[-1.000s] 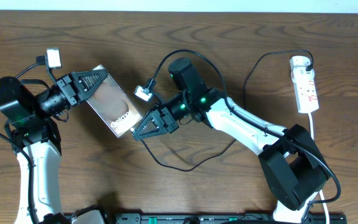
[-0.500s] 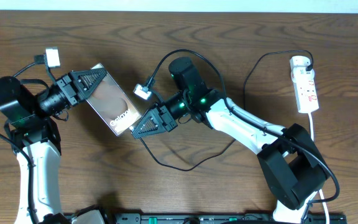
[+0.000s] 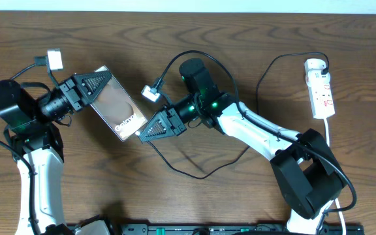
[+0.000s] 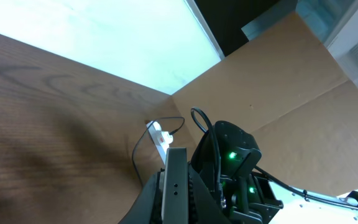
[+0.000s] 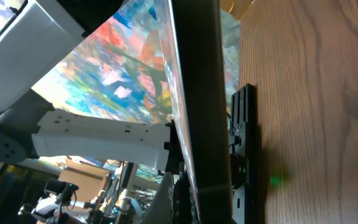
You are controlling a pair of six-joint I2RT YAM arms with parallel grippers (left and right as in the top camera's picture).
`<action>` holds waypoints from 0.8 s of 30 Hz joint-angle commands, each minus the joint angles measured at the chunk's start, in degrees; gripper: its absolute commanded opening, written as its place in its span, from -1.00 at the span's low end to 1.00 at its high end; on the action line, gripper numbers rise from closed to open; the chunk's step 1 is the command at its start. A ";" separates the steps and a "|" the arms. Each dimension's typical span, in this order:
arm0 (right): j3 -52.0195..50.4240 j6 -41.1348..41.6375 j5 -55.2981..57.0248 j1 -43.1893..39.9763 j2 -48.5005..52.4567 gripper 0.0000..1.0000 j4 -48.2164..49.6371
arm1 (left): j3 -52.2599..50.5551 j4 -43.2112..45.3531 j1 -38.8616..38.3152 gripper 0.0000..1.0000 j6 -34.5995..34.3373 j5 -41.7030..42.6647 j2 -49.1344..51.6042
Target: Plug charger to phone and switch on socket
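Our right gripper point(image 3: 145, 135) has its fingers pressed together just at the phone's point(image 3: 119, 108) lower short edge. The charger point(image 3: 200, 176) trails out from under it, so we judge the plug is pinched there, though its tip is hidden. Our left gripper point(image 3: 103, 83) clamps the phone's opposite end and holds it tilted off the table point(image 3: 240, 32). We take the step to be seating the plug. Next we need the tip lined up square with the port and a short push along the phone's length. The cable lies in a slack loop on bare wood, so we have room. The socket point(image 3: 320, 88) lies well apart by the right edge, its switch not yet reached.
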 commanded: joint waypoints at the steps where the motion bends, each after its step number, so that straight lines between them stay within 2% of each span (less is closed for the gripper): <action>1: 2.23 0.39 3.89 -0.87 -0.83 -0.98 1.86 | -0.42 -0.55 -1.42 -0.85 1.79 7.37 0.02; 24: 2.21 0.35 3.34 -1.09 -0.83 -0.97 1.62 | -0.42 -0.52 0.13 -0.85 1.38 3.50 0.02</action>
